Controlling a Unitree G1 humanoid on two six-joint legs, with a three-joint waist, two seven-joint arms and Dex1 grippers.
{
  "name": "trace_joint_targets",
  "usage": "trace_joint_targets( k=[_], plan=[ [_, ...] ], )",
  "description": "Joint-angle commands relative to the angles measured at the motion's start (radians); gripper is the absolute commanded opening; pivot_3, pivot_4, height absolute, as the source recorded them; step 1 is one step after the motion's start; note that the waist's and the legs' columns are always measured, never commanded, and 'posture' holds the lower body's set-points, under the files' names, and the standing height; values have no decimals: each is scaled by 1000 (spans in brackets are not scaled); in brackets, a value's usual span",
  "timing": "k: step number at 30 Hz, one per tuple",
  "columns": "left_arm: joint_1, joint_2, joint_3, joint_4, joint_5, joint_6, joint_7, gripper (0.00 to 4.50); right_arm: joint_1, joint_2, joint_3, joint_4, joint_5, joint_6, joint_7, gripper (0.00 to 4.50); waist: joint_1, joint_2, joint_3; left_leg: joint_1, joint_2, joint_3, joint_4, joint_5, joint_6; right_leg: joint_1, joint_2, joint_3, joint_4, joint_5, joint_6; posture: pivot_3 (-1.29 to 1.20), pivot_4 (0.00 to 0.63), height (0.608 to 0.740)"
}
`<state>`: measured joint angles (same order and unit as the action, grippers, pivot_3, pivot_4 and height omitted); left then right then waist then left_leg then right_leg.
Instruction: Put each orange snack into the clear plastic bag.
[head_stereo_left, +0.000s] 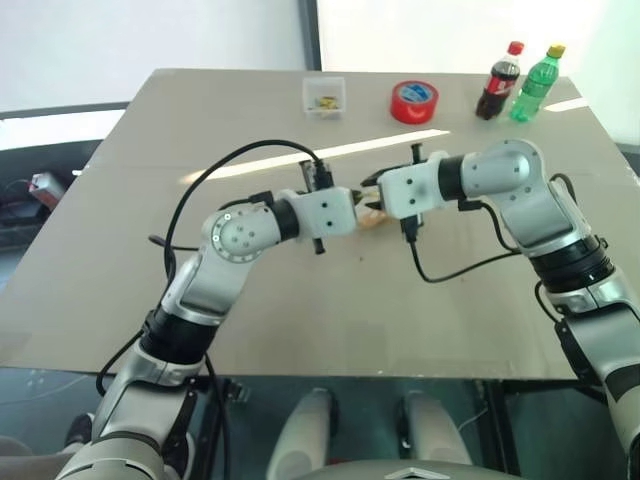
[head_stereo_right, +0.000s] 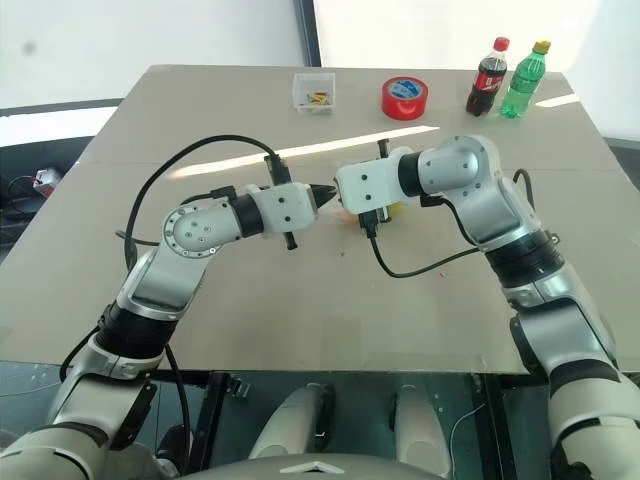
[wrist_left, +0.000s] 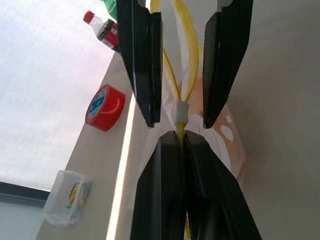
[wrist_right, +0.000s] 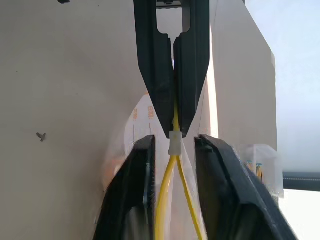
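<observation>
1. The clear plastic bag (wrist_left: 220, 135) was held up over the middle of the table (head_stereo_left: 300, 320), between the two grippers, which met tip to tip.
2. The bag was seen as crinkly, transparent film with a yellow zip strip (wrist_right: 172, 170) along its upper edge; the strip was parted into two yellow lines on one side of a small pale slider (wrist_right: 174, 144).
3. An orange mass, taken to be an orange snack (wrist_left: 235, 150), was seen through the film low in the bag; its number could not be told.
4. The left gripper (wrist_left: 182, 135) was clenched on the yellow strip, just beside the slider.
5. The right gripper (wrist_right: 172, 142) was set astride the strip with its fingers (wrist_right: 137, 185) apart, a gap being left on each side of the yellow lines.
6. At the far edge of the table were found a small clear box (head_stereo_left: 324, 97), a red tape roll (head_stereo_left: 414, 101), a cola bottle (head_stereo_left: 498, 81) and a green bottle (head_stereo_left: 534, 83), left to right.
</observation>
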<state>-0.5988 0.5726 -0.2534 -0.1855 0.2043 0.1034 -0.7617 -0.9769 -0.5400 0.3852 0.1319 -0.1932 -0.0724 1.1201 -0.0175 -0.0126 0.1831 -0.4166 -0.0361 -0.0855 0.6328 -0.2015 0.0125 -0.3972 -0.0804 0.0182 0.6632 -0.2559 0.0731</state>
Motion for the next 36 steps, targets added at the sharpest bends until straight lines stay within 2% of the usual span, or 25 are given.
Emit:
trace_joint_targets(
  k=[1,20,21,22,30,36],
  plan=[
    [-15,6,21,-34,-4,-7,1,0,-36,4,-25,-22,5,-7,-15,834,0,0,0,0,0,0,0,0,0,0,0,0,0,0,0,0,150,740],
    [-23,-7,26,-21,-8,-3,6,0,-25,-14,-34,-68,18,34,2,834,0,0,0,0,0,0,0,0,0,0,0,0,0,0,0,0,150,740],
    [-22,-7,26,-22,-7,-3,6,0,-24,-13,-33,-69,19,35,2,315,0,0,0,0,0,0,0,0,0,0,0,0,0,0,0,0,150,740],
    [-22,-7,26,-23,-7,-3,5,0,-24,-13,-33,-71,20,36,3,73,0,0,0,0,0,0,0,0,0,0,0,0,0,0,0,0,150,740],
    [-19,-7,26,-25,-6,-1,5,0,-26,-17,-33,-66,11,37,-3,27,0,0,0,0,0,0,0,0,0,0,0,0,0,0,0,0,150,740],
    [-11,20,34,-6,18,-16,11,0,-25,-72,-46,-29,-21,38,-6,27,0,0,0,0,0,0,0,0,0,0,0,0,0,0,0,0,150,740]
  ],
)
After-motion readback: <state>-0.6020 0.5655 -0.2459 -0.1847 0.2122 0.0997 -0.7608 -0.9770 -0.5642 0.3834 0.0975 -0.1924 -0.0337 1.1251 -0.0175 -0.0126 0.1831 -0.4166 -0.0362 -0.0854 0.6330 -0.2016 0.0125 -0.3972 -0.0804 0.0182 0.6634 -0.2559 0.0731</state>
